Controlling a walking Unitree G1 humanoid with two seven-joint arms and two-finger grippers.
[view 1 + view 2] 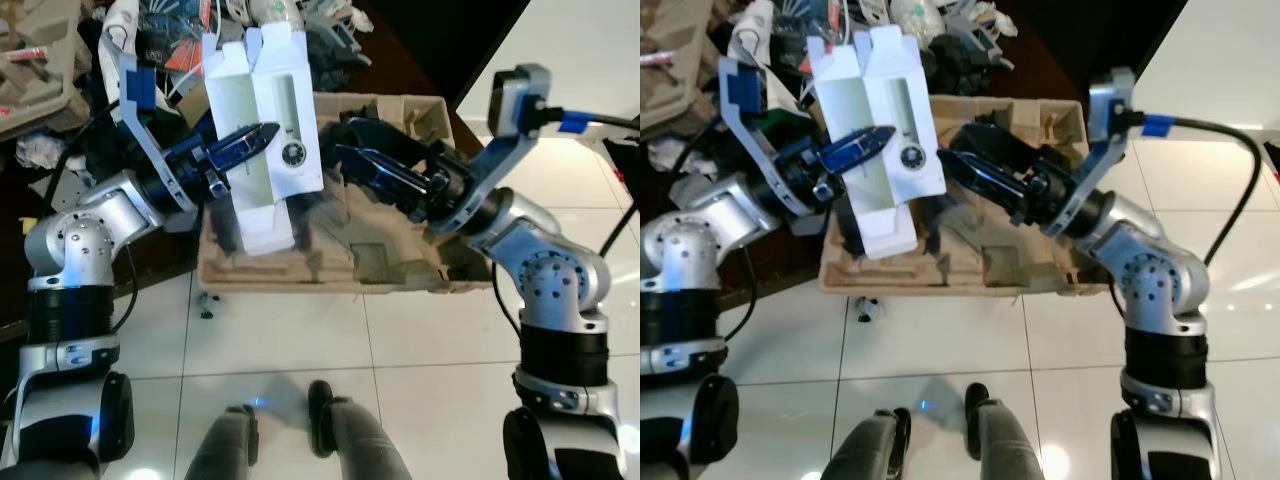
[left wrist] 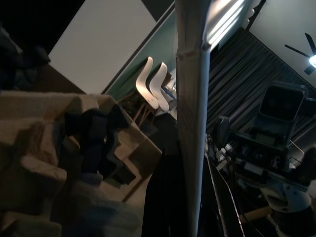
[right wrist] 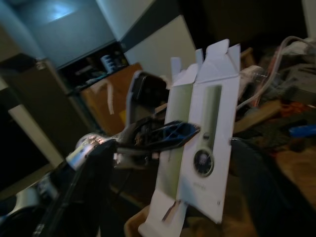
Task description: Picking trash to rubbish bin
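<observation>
Left hand (image 1: 240,140) grips white carton (image 1: 265,130)

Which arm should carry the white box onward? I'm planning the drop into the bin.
Left. The left gripper is already clamped on the white box, lifted above the cardboard tray; the right gripper holds nothing.

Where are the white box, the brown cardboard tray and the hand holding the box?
white box (image 1: 275,130), left eye view, front panel.
cardboard tray (image 1: 400,265), left eye view, moulded inside.
left gripper (image 1: 262,135), left eye view, fingertips on box.

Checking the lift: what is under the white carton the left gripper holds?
Under the white carton, held up by the left gripper, lies the brown moulded pulp tray on the table. The part directly beneath it is covered.
</observation>
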